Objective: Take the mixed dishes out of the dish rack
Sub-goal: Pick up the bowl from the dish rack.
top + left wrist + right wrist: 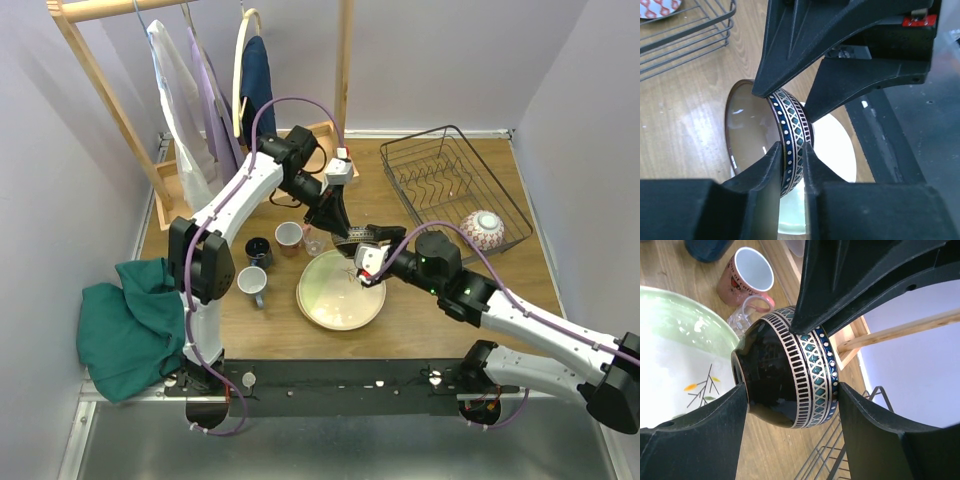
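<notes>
A dark bowl with a blue-and-white patterned band (350,241) hangs in the air above the far edge of the cream plate with the twig mark (335,298). My left gripper (791,155) is closing on the bowl's (796,131) rim wall, one finger inside and one outside. My right gripper (792,390) spans the bowl (790,385) from foot to rim, and both fingers touch it. The dark wire dish rack (452,160) stands at the far right with a red-and-white patterned bowl (482,229) in its near corner.
A pink mug (289,236), a clear glass (315,243), a dark mug (258,250) and a white mug (252,283) stand left of the plate. A green cloth (125,320) hangs over the left edge. A wooden clothes rack (200,90) stands at the far left.
</notes>
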